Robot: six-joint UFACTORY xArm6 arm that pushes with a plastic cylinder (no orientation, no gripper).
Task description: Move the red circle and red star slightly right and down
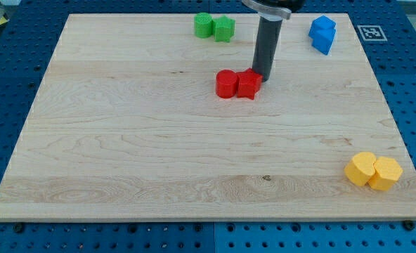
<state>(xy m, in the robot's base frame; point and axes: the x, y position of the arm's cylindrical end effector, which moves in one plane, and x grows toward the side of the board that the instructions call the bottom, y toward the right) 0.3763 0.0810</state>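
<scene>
Camera view records two red blocks touching side by side just far of the board's centre: the left red block (226, 83) and the right red block (248, 84); the left is the circle and the right the star. My tip (261, 76) rests against the right block's far-right edge; it is a plain rod, holding nothing. Two green blocks (213, 27) sit far centre, blue blocks (322, 34) far right, yellow blocks (373, 171) near right on the wooden board (124, 154).
</scene>
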